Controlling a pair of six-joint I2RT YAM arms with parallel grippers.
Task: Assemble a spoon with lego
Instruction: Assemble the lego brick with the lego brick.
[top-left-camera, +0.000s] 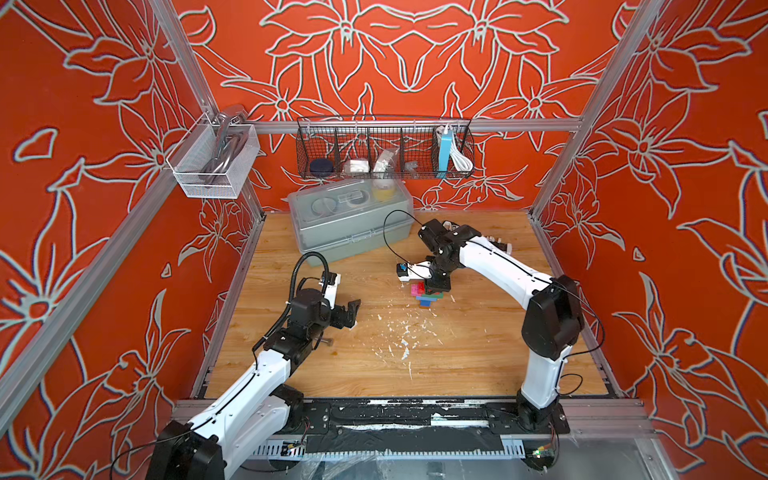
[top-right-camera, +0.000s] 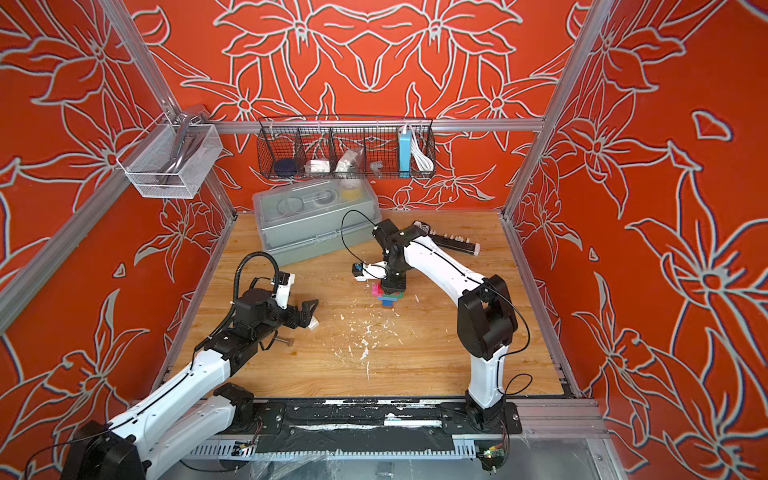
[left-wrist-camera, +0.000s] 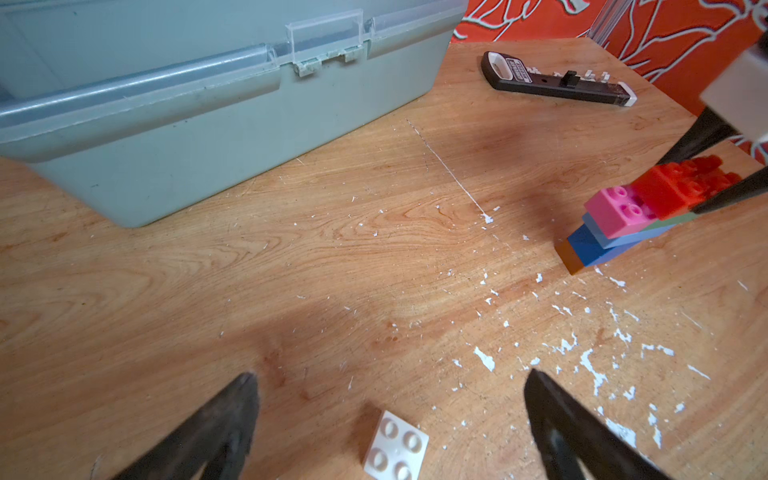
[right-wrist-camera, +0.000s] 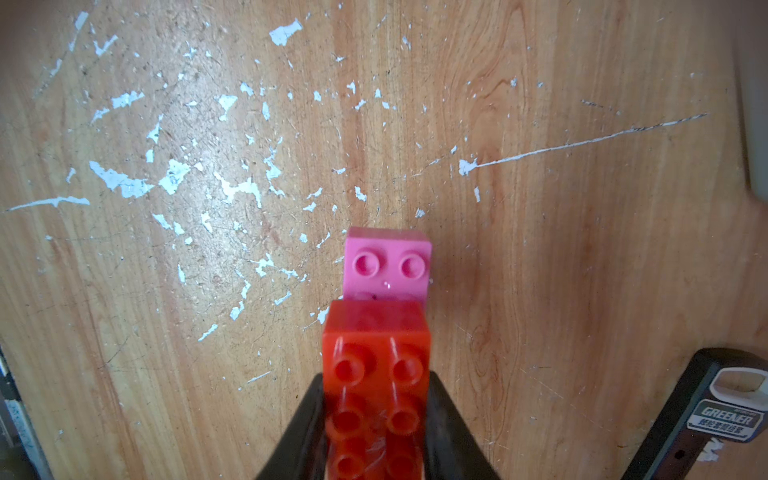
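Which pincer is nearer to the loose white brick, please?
Left. The left pincer is open above the white brick; the right pincer is shut on the red brick of the stack, farther off.

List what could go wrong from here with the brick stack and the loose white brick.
1. The right gripper is shut on the red brick atop the spoon, a stepped stack resting on a narrow brown brick. A sideways pull may topple it or split its layers.
2. The white brick lies flat and askew on the table, well below the open left gripper. Closing on it may spin or push it instead of gripping it.
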